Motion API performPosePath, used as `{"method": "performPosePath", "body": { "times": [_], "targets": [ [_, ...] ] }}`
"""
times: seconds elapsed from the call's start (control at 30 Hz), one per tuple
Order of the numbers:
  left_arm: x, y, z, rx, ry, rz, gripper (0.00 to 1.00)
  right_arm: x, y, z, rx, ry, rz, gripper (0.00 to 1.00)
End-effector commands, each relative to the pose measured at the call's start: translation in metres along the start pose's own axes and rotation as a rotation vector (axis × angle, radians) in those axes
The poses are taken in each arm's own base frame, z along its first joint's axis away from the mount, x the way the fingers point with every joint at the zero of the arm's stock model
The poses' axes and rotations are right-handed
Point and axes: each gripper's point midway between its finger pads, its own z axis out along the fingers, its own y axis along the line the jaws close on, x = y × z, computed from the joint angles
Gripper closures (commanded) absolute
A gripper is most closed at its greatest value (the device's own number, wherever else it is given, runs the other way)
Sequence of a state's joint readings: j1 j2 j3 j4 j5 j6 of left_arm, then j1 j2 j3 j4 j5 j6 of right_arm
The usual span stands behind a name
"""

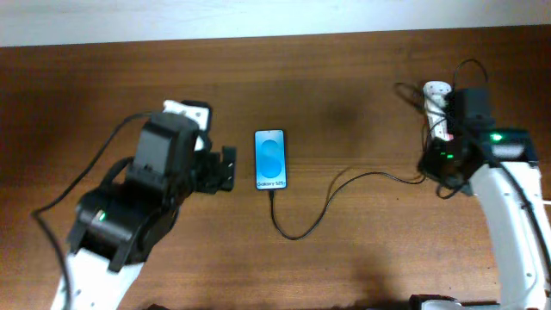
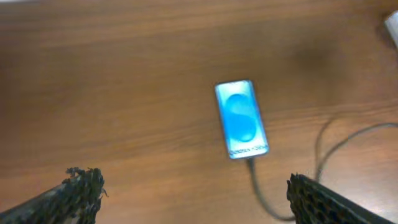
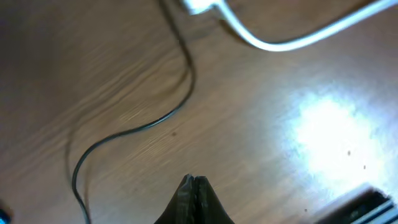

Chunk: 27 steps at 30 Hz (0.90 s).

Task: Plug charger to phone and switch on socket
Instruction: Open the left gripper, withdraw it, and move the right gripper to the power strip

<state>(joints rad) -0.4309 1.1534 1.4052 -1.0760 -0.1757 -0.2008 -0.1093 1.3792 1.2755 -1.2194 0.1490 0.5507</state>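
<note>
brown wooden tabletop (image 1: 362, 86) fills the overhead view, with a pale strip of wall along the far edge. the phone (image 1: 270, 159) lies flat near the middle, screen up and lit blue, long side running away from the camera. the charger (image 1: 297, 234) meets the phone's near short edge, dips into a loop toward the front, then climbs right toward the socket (image 1: 437, 108). the socket sits at the far right of the tabletop, partly hidden under the right arm; whether its switches are on cannot be told.

the left gripper (image 1: 225, 168) sits just left of the phone, not touching it. in the left wrist view its fingers (image 2: 84, 186) stand wide apart at the two lower corners, with nothing between them and the phone ahead on bare wood.

in the right wrist view the right gripper (image 3: 194, 199) has its fingertips pressed together on nothing, above bare wood. the thin black charger curves past ahead of it, and a thick white cord (image 3: 280, 40) crosses the top of that view beside a bright glare on the wood.
</note>
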Motion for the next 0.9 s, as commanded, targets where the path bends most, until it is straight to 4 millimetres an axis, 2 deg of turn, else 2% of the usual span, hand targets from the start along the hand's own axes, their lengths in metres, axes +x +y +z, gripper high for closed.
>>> {"method": "performPosePath", "body": {
  "times": [0.0,0.23,0.4,0.5,0.6,0.73,0.8,0.87],
  "targets": [
    [0.016,0.025,-0.021,-0.109,0.005,0.024,0.01,-0.006,-0.013,-0.003,-0.063,0.025,0.111,0.96],
    [0.056,0.035,-0.029,-0.14,0.161,0.062,0.01,-0.013,-0.033,-0.001,-0.034,0.021,0.182,0.96],
    [0.059,0.037,-0.039,-0.136,0.142,0.057,0.01,-0.017,-0.034,-0.001,-0.032,0.005,0.176,0.96],
    [0.058,0.038,-0.053,-0.122,0.09,0.05,0.0,-0.025,-0.03,-0.001,-0.047,-0.024,0.16,0.96],
    [0.059,0.043,-0.077,-0.105,0.003,0.029,0.01,-0.033,-0.024,-0.001,-0.079,-0.05,0.164,0.96],
    [0.063,0.05,-0.112,-0.079,-0.127,-0.003,0.01,-0.043,-0.016,0.003,-0.119,-0.067,0.257,0.96],
    [0.067,0.054,-0.129,-0.066,-0.189,-0.018,0.01,-0.051,-0.018,0.01,-0.116,-0.075,0.275,0.96],
    [0.072,0.059,-0.147,-0.052,-0.26,-0.035,0.01,-0.059,-0.03,0.022,-0.093,-0.059,0.315,0.96]
  ]
}}
